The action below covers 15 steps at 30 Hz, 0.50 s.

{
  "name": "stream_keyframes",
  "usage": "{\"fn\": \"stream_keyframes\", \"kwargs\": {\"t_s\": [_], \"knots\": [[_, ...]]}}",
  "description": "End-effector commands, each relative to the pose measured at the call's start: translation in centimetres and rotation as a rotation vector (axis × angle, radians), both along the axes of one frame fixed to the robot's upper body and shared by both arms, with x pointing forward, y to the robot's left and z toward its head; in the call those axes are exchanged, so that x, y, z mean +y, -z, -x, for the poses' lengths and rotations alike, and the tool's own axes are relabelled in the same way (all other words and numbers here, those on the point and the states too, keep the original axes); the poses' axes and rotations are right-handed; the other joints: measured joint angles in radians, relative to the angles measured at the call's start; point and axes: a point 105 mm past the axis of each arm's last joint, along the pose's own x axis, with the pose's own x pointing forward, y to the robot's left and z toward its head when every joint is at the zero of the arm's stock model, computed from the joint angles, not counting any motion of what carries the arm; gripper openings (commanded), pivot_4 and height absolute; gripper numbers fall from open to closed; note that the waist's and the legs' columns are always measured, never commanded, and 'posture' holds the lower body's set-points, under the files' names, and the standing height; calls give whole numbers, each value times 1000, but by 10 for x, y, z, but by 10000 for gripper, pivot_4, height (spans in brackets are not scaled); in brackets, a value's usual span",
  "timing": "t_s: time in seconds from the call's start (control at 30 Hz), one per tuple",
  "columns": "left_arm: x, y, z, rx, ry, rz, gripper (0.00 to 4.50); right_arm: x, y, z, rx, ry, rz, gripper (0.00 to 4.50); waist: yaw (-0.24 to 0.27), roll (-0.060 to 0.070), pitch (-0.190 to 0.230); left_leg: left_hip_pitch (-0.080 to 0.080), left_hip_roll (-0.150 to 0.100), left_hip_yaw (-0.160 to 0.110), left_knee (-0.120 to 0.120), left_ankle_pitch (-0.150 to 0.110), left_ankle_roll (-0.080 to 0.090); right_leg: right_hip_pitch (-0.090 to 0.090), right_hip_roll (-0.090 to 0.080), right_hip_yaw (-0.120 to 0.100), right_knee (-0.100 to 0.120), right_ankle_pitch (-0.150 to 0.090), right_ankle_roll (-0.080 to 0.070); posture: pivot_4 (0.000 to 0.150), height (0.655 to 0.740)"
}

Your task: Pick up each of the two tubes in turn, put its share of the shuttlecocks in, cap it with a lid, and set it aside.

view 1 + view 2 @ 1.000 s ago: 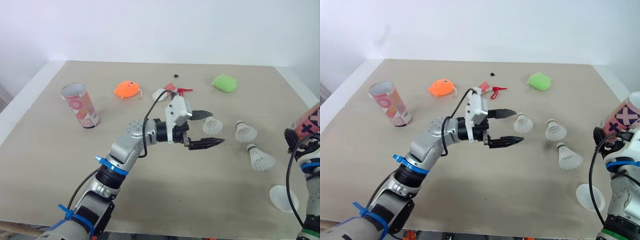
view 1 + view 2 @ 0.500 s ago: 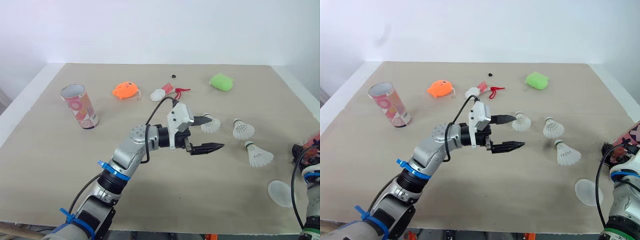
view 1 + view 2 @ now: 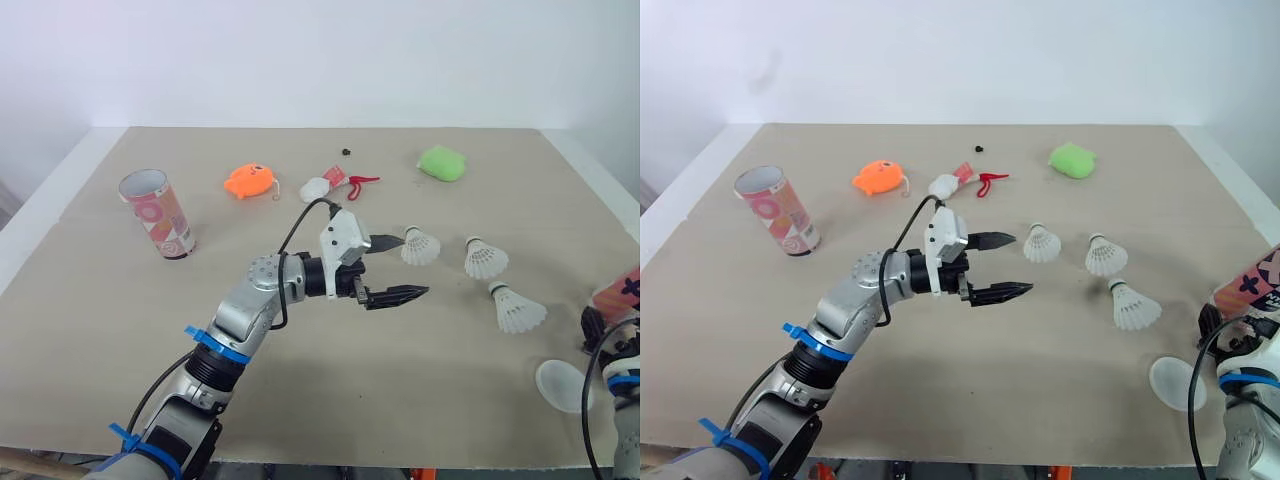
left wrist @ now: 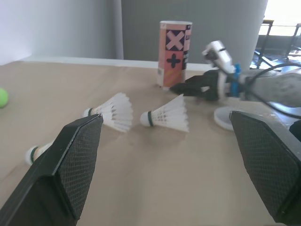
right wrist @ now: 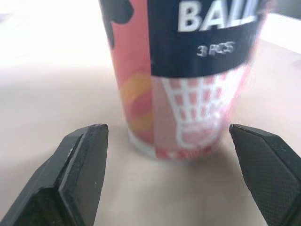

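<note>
One pink patterned tube stands open-topped at the table's left. The other tube stands upright at the right edge, just ahead of my right gripper, whose fingers are spread wide and do not touch it. Three white shuttlecocks lie right of centre: the nearest, a middle one and one closer to the front. My left gripper hovers open just left of the nearest shuttlecock, holding nothing. A white lid lies flat at the front right.
At the back of the table lie an orange fish toy, a small white piece, a red item, a green lump and a tiny black speck. The table's right edge runs close to the right tube.
My right gripper came down with its tube, which now stands on the table with the fingers open behind it. The left gripper drew back a little from the nearest shuttlecock.
</note>
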Motion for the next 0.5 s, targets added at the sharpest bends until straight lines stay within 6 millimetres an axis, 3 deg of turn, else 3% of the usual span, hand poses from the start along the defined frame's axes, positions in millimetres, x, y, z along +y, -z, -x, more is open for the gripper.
{"fn": "stream_keyframes", "kwargs": {"t_s": [0.03, 0.17, 0.2, 0.23, 0.3, 0.4, 0.5], "knots": [[9, -5, -2, -28, -20, 35, 45000, 8, -30, 18, -100, -10, 73, 44025, 0, 0, 0, 0, 0, 0, 0, 0, 0, 0, 0, 1, 0, 0, 1, 1500, 7400], [27, -4, -12, -50, -87, 31, 45000, 35, -67, 38, -261, -120, 102, 44025, 1, 2, 0, 0, 0, 0, 0, 0, 0, -1, 0, 1, 0, 0, 1, 1500, 7400], [38, -4, -19, -69, -133, 20, 45000, 60, -86, 27, -279, -254, 148, 44025, -2, 2, 0, 0, 0, 0, 0, 0, 0, -1, 0, 1, 0, 0, 1, 1500, 7400], [53, -5, -28, -68, -199, 21, 45000, 102, -108, 9, -294, -466, 194, 44025, -3, 2, 0, 0, 1, 0, 0, 0, 0, -1, 1, 2, 0, 0, 0, 1500, 7400], [73, -6, -36, -77, -288, 22, 45000, 162, -128, -4, -295, -745, 255, 44025, -14, 3, 1, 0, 1, 0, 1, 0, 0, -1, 1, 3, 0, 1, 1, 1500, 7400], [97, 5, -34, -75, -427, 10, 45000, 226, -127, -20, -256, -1075, 241, 44025, -31, -3, 3, 8, 3, 8, 0, 1, 1, 1, 3, 11, 0, 4, -5, 1500, 7400], [124, 12, -30, -84, -630, 25, 45000, 270, -114, -28, -192, -1315, 272, 44025, -11, -18, 6, 12, 10, 3, -2, 2, 2, 6, 9, 8, 0, 3, -9, 1500, 7400]]}}
